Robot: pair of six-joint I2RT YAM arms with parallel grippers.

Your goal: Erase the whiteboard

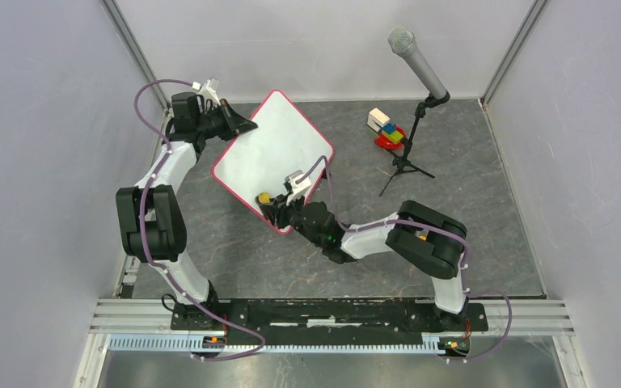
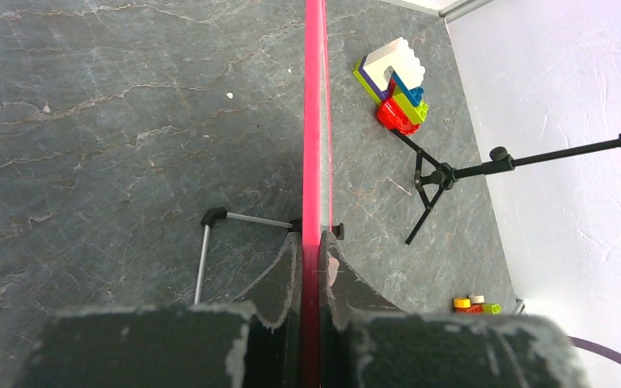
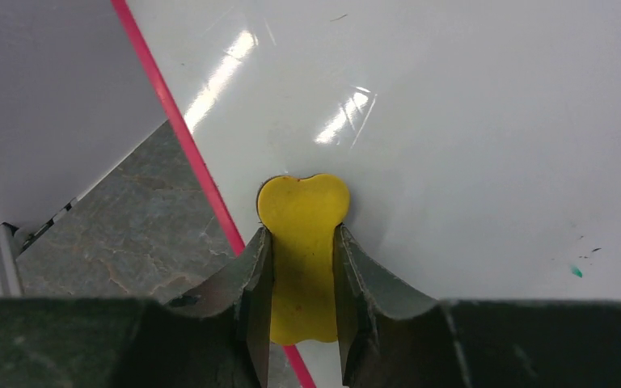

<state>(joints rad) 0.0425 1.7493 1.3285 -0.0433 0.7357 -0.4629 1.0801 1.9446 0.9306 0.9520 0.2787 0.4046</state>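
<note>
Left gripper (image 2: 311, 245), at the top view's upper left, is clamped on the whiteboard's (image 1: 275, 145) pink edge. The board lies left of centre. Right gripper (image 3: 303, 242) pinches a yellow pad (image 3: 303, 206) that touches the white face near its lower edge.

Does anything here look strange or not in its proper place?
The whiteboard is not lying flat: the left fingers clamp its pink edge and hold it tilted. Small green specks remain on its surface, away from the yellow eraser in the right fingers.

Microphone (image 1: 417, 61) on tripod (image 1: 405, 164), stacked toy bricks (image 1: 386, 128)
</note>
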